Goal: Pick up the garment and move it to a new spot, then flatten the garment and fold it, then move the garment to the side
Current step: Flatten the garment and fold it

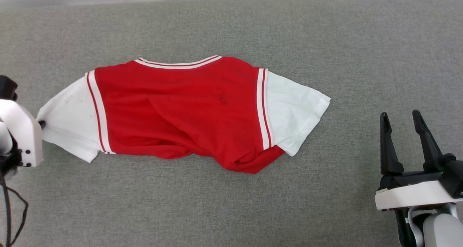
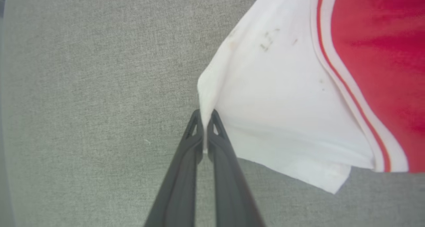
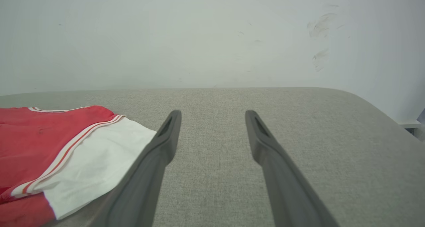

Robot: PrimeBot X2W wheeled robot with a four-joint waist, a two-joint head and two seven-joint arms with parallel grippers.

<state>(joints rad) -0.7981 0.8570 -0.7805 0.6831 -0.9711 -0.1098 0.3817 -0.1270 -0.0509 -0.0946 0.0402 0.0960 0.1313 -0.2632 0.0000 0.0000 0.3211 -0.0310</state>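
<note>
Garment [image 1: 181, 113] spread on grey tabletop [image 1: 231, 30]; left hand [image 2: 206, 115] pinched shut on its white sleeve [image 2: 282, 104], right hand [image 3: 212, 117] wide open, empty.

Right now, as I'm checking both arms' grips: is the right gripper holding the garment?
No, the right gripper stands open and apart from the garment, over the grey surface.

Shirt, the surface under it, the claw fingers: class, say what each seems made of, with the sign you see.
Shirt: soft thin fabric, matte, perhaps cotton or polyester; it creases and drapes.
Surface: grey woven cloth, matte, likely upholstery; fine weave shows.
Fingers: dark moulded plastic or rubber, smooth, slight sheen; which one, unclear.
</note>
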